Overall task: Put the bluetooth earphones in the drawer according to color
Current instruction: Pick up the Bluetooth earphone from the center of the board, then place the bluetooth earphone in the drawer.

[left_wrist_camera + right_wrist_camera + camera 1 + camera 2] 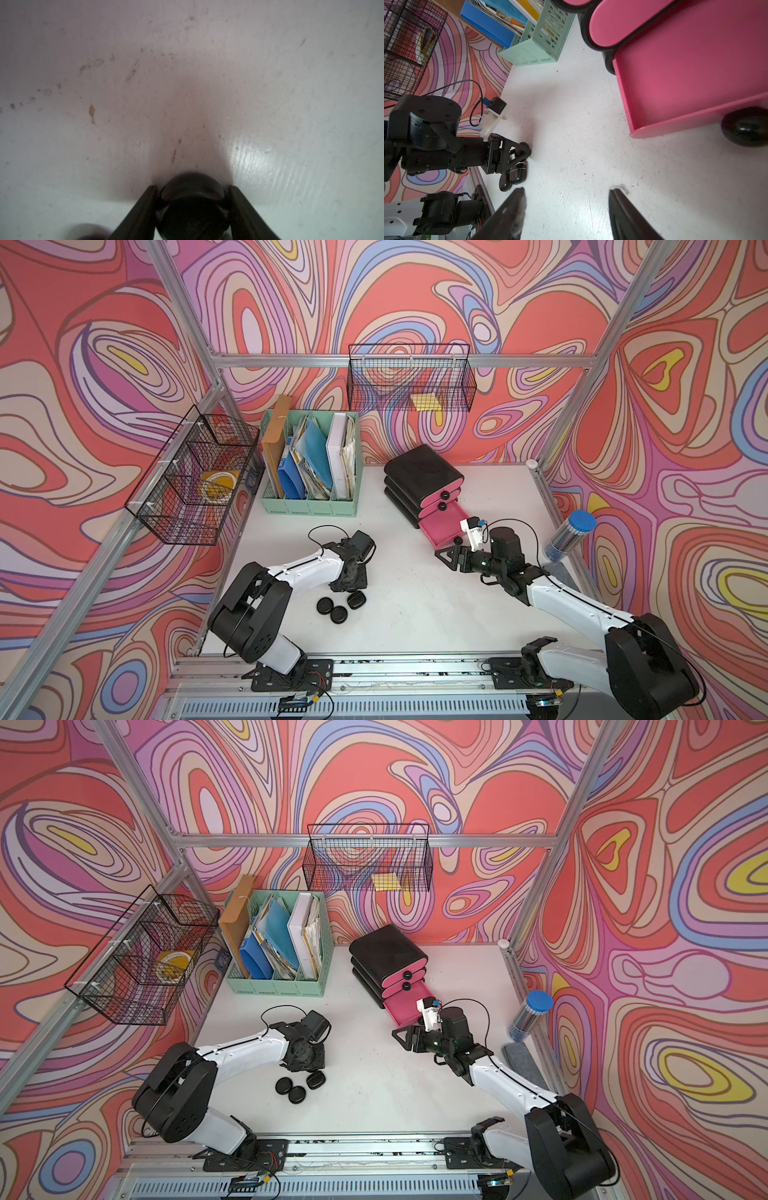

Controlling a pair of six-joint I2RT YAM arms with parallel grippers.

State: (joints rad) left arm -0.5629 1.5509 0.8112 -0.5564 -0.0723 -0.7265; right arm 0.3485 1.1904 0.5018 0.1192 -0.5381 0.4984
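Risks squirting the glossy black rounded earphone case (pixel 192 207) out on the lift, given its slick curved shell, or knocking the three similar black cases (pixel 340 614) just beside it. Sits on the white table (pixel 415 614) directly between the fingers of the left pincer (pixel 192 188), narrowed onto both its sides. Leaves the right pincer (pixel 568 189) wide and empty beside the pulled-out pink bottom drawer (pixel 444 526) of the small black cabinet (pixel 419 470), well apart.

The left arm reaches forward, wrist bent down; its tool (pixel 192 188) (almost vertical) presses both fingers (pixel 141 209) against a black case (pixel 192 209). The right tool (pixel 566 193) hovers low, jaws wide apart.
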